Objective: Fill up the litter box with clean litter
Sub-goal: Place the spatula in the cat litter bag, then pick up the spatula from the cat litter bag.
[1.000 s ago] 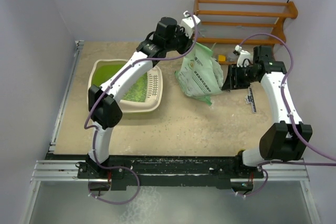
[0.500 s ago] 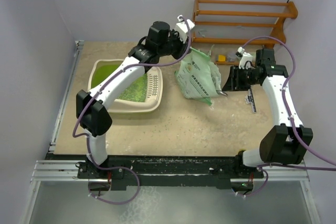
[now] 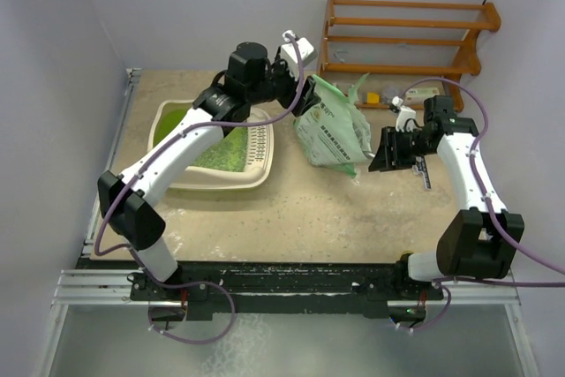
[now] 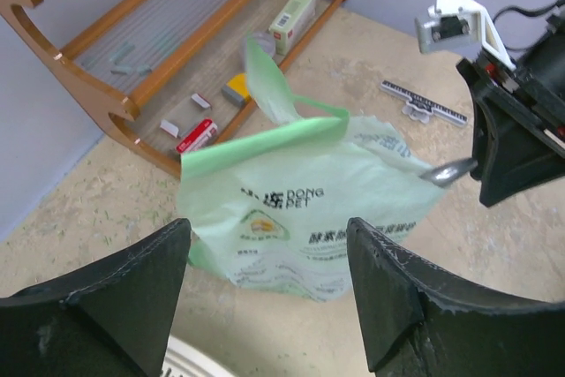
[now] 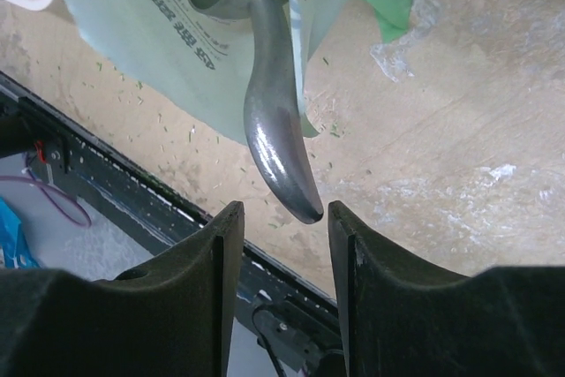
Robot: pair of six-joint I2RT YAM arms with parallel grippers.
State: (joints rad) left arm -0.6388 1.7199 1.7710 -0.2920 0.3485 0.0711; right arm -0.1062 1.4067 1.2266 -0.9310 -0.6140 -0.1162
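Since the next move is, by my reading, the right pincer closing on the scoop (image 5: 269, 121) handle, the relation to log is bag to right pincer (image 5: 282, 218). In the overhead view the bag stands just left of that pincer, with the scoop handle pointing at it. In the right wrist view the handle runs up-frame from between the fingers, and the bowl sits over the bag's printed face. As far as I can judge, the right pincer is open at the handle end, not yet gripping it; the scoop is off the table (image 3: 291, 218).

Status of the left pincer (image 4: 265, 234): released, fingers wide, nothing between them. It hangs above the bag's top edge, apart from it. The bag is upright but leaning, with a green flap sticking up.

Position of the litter box (image 3: 221, 185): left of centre in the overhead view, with the bag between it and the right pincer. The left arm is nearer and crosses over it. Its long axis runs roughly left-right in frame, slotted rim section at the right end. Cream outside, lime-green inside.

Look of the litter (image 3: 231, 153): a textured patch of green pellets toward the slotted end; the upper-left floor looks bare. Judgement: fill partly done.
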